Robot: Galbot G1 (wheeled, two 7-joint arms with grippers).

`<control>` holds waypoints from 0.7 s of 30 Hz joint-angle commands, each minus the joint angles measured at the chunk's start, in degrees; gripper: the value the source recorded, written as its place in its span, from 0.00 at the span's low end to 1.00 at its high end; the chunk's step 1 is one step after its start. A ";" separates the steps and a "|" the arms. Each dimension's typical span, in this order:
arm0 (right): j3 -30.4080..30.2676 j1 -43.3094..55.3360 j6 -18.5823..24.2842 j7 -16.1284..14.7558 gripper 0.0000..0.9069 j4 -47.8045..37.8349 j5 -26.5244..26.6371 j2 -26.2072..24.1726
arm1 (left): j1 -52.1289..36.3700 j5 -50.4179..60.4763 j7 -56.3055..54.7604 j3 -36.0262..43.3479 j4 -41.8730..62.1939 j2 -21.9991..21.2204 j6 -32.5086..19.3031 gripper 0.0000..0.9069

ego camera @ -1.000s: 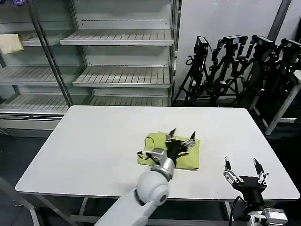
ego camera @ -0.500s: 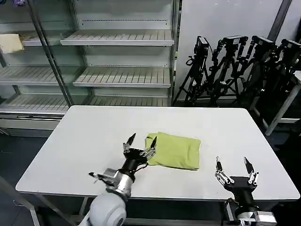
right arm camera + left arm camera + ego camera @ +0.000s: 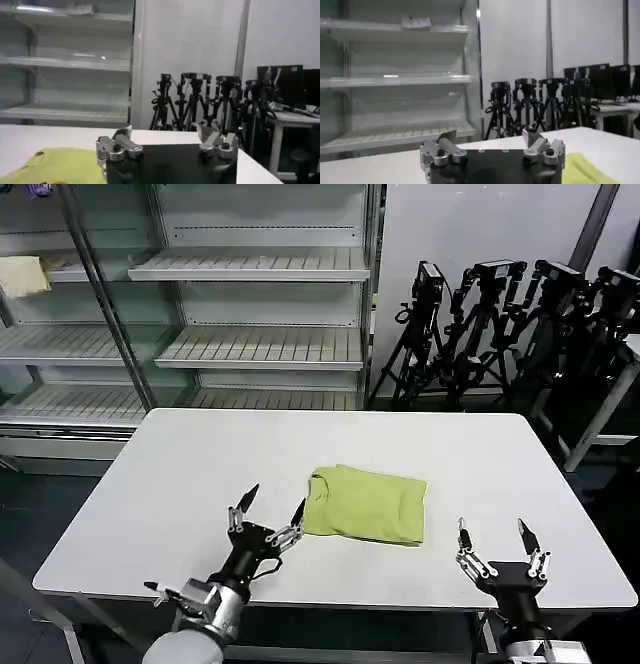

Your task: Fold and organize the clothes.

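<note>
T-shirt (image 3: 366,504) lies folded on the table (image 3: 180,474) — left gripper (image 3: 268,519) and right gripper (image 3: 497,549) flank it, jaws spread, empty.

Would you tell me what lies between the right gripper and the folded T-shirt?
Only bare white table, as the head view shows: the open right gripper hovers apart from the T-shirt.

T-shirt (image 3: 365,504): lime yellow-green, plain | table (image 3: 180,484): white | tripods (image 3: 500,334): blk

T-shirt (image 3: 367,504) on table (image 3: 180,484), between both end effectors
</note>
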 commanded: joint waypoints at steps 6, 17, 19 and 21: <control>-0.61 1.50 -0.52 0.30 1.00 0.34 0.47 -1.14 | 7.54 3.62 0.89 -3.83 -4.09 0.13 -0.36 1.00; -0.71 2.81 -3.95 0.63 1.00 1.89 3.04 -1.80 | 11.06 3.65 0.02 -5.82 -4.37 -0.80 0.18 1.00; -0.73 3.38 -4.42 0.99 1.00 1.87 3.28 -2.04 | 11.33 3.59 0.03 -6.11 -4.73 -0.99 0.33 1.00; -0.64 3.98 -5.14 1.26 1.00 1.72 3.43 -2.12 | 11.57 3.67 0.02 -6.42 -5.11 -1.26 0.53 1.00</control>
